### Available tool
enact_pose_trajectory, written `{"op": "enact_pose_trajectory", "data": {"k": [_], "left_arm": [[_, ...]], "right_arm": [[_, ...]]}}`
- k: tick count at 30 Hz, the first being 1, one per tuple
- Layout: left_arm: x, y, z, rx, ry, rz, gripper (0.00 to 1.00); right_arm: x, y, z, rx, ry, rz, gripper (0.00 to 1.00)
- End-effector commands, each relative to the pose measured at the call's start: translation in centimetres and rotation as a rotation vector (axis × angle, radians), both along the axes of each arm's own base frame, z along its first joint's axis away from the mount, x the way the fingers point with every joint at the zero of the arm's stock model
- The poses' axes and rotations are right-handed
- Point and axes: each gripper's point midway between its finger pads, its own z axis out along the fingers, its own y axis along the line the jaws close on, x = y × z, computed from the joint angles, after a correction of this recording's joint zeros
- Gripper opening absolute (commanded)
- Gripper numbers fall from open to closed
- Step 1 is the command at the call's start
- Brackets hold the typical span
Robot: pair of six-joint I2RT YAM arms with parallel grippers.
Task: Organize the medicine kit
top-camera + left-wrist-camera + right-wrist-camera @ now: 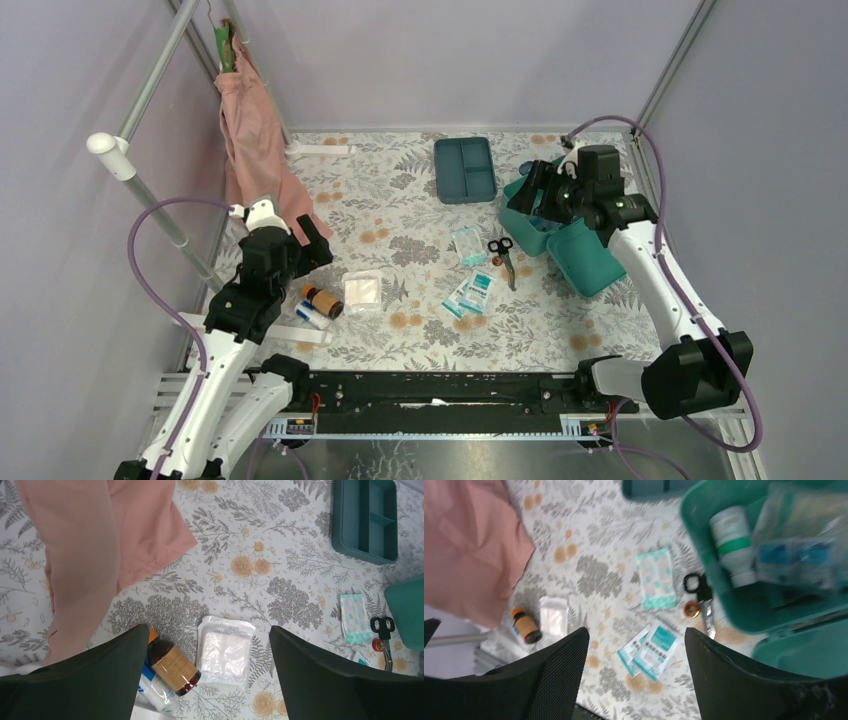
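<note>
The teal-green medicine kit (pixel 537 232) stands open at the right, its lid (pixel 590 258) lying beside it. In the right wrist view the kit (pixel 724 607) holds a white bottle (pixel 733 542) and clear packets. My right gripper (pixel 528 192) (pixel 636 632) is open and empty, hovering over the kit's left rim. My left gripper (pixel 318 248) (pixel 207 628) is open and empty above a brown bottle (pixel 172 665) and a white gauze packet (pixel 225 650). Loose on the cloth lie teal sachets (pixel 470 293), black-handled scissors (pixel 503 255) and a patterned packet (pixel 466 243).
A dark blue-teal divided tray (pixel 465 168) lies at the back centre. A pink cloth (pixel 262 150) hangs from a rail at the left and drapes onto the table. A blue-white wrapped roll (pixel 152 690) lies against the brown bottle. White strips lie at the back left (pixel 320 150) and front left (pixel 300 335).
</note>
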Motion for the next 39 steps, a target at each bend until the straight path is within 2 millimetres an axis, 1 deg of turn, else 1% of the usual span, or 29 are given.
{"op": "enact_pose_trajectory", "data": {"k": [1, 3, 4, 5, 6, 9, 13, 16, 17, 18, 21, 23, 24, 31, 35, 39], "left_arm": [[-0.6, 0.5, 1.6, -0.013, -0.013, 0.037, 0.99], [-0.6, 0.9, 1.6, 0.009, -0.016, 0.044, 0.99], [-0.7, 1.1, 1.5, 0.019, -0.014, 0.052, 0.99], [-0.7, 1.3, 1.2, 0.026, -0.009, 0.057, 0.99], [-0.7, 1.2, 1.1, 0.027, -0.006, 0.056, 0.99], [-0.5, 1.0, 0.9, 0.021, -0.010, 0.045, 0.99], [-0.4, 0.8, 0.7, 0.020, -0.009, 0.037, 0.99], [-0.4, 0.4, 0.7, 0.005, -0.019, 0.014, 0.99], [-0.4, 0.2, 0.7, 0.002, -0.022, 0.004, 0.99], [-0.4, 0.1, 0.7, 0.001, -0.023, -0.001, 0.99], [-0.5, 0.2, 0.7, 0.001, -0.026, 0.001, 0.99], [-0.5, 0.2, 0.8, 0.001, -0.029, 0.005, 0.99], [-0.5, 0.3, 0.8, 0.001, -0.030, 0.007, 0.99], [-0.5, 0.5, 0.8, 0.004, -0.033, 0.022, 0.99], [-0.5, 0.5, 0.8, 0.003, -0.033, 0.020, 0.99], [-0.5, 0.4, 0.7, 0.003, -0.027, 0.014, 0.99]], "right_arm": [[-1.7, 4.6, 0.8, 0.136, -0.022, 0.099, 0.77], [-2.4, 6.8, 0.0, 0.045, -0.026, 0.107, 0.79], [-3.0, 8.4, -0.4, 0.031, -0.026, 0.131, 0.79], [-4.0, 10.6, -0.9, 0.036, -0.026, 0.171, 0.78], [-4.5, 12.2, -1.3, 0.047, -0.027, 0.186, 0.78], [-6.3, 16.4, -3.7, 0.053, -0.005, 0.230, 0.78], [-7.9, 21.1, -7.7, 0.048, 0.053, 0.267, 0.75], [-8.8, 24.3, -10.2, 0.034, 0.086, 0.302, 0.74], [-9.1, 25.4, -11.5, 0.020, 0.106, 0.316, 0.74], [-9.3, 26.3, -12.4, 0.013, 0.119, 0.326, 0.74], [-9.7, 28.9, -14.5, 0.024, 0.155, 0.356, 0.73], [-9.7, 30.2, -15.6, 0.040, 0.180, 0.366, 0.72], [-9.5, 30.9, -15.7, 0.054, 0.179, 0.365, 0.72], [-8.5, 32.5, -17.3, 0.103, 0.210, 0.307, 0.72], [-8.4, 33.2, -18.4, 0.099, 0.244, 0.294, 0.68], [-8.3, 32.9, -19.7, 0.078, 0.267, 0.261, 0.67]]}}
